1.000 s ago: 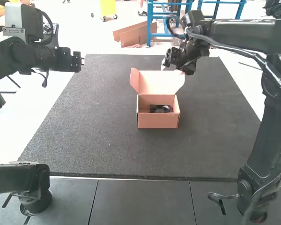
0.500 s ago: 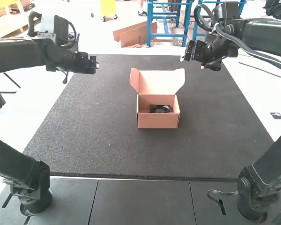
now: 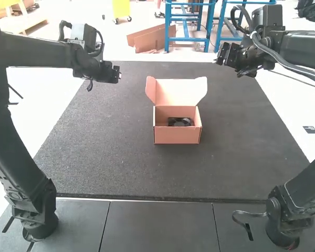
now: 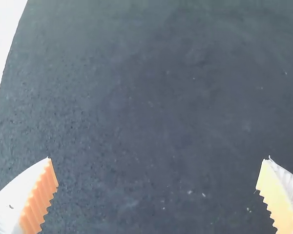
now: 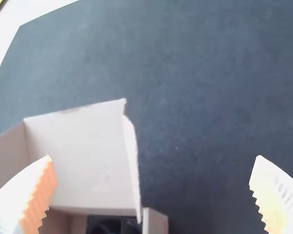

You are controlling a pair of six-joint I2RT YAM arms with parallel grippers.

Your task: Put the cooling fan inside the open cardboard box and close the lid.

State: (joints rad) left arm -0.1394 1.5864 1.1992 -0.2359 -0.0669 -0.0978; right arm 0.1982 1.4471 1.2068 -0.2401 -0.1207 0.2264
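Observation:
A small cardboard box (image 3: 177, 126) stands in the middle of the black mat with its lid (image 3: 176, 91) upright at the back. The black cooling fan (image 3: 179, 122) lies inside it. My left gripper (image 3: 114, 73) hovers above the mat to the back left of the box, and its white ribbed fingers (image 4: 34, 195) are wide open over bare mat. My right gripper (image 3: 224, 53) hangs to the back right of the lid, open. In the right wrist view the lid (image 5: 83, 156) stands between the fingers (image 5: 27, 200) and a dark bit of the fan (image 5: 110, 225) shows below it.
The black mat (image 3: 94, 152) covers most of the table, with pale table at both sides. Loose cardboard (image 3: 149, 37) and blue frames stand on the floor beyond the far edge. Open mat lies in front of and beside the box.
The right gripper has drawn away from the lid, up and to the right. The left gripper has moved right, closer to the box. The box and fan have stayed put.

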